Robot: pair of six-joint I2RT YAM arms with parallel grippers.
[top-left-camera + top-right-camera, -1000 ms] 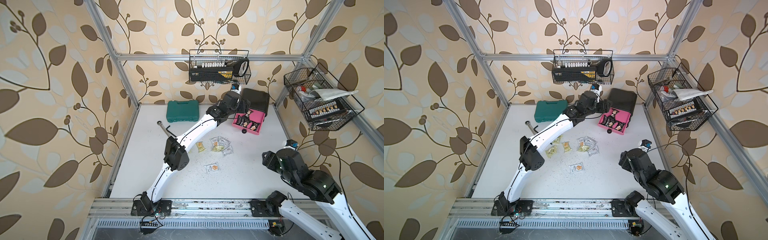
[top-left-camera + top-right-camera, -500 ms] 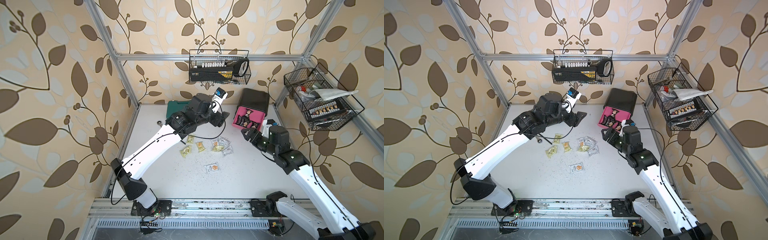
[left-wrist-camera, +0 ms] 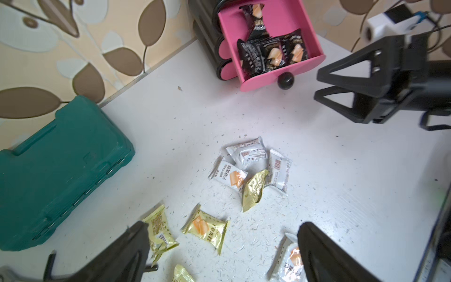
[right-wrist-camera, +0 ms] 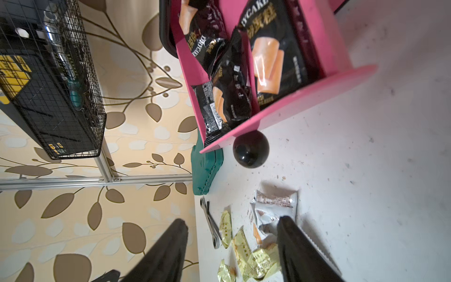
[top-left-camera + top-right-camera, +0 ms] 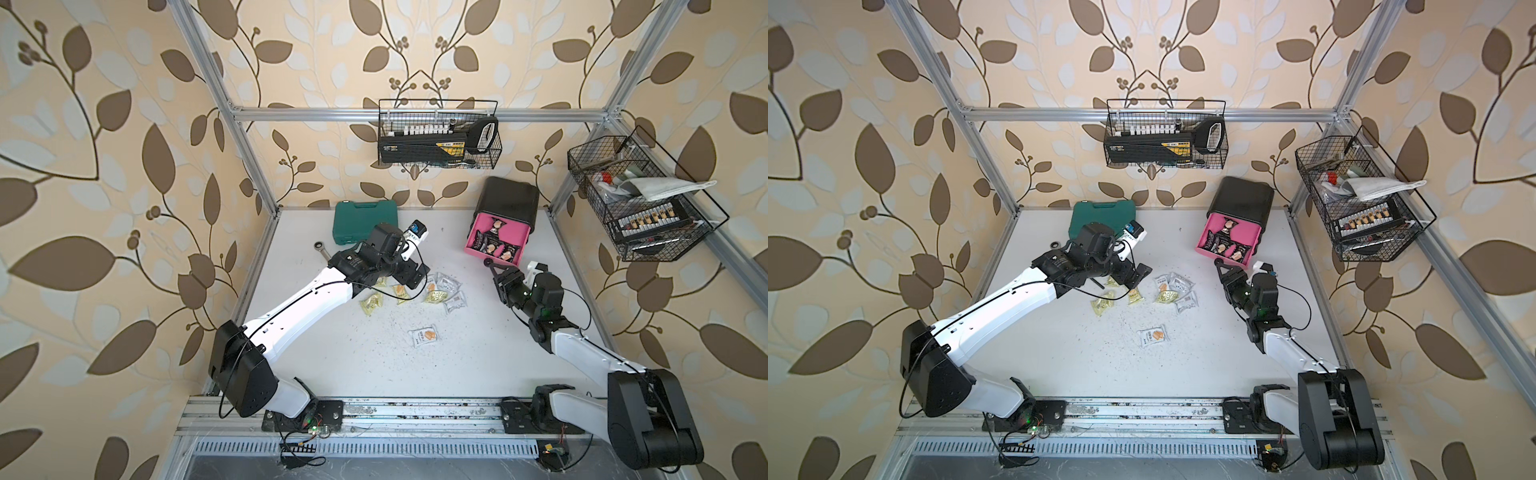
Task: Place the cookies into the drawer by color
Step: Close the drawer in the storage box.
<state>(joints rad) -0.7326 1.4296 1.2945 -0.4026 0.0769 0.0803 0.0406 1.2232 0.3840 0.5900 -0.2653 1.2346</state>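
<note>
Left tool [image 3: 224, 224] has swung, gaping, over cookies [image 3: 253, 190].

text: "DRYCAKE" | on: black cookie packet [image 4: 205, 48] in pink drawer [image 4: 292, 107] | also: white cookie packet [image 3: 229, 175]

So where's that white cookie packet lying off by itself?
In a top view the white packet lies alone on the table, nearer the front rail than the packet cluster.
</note>
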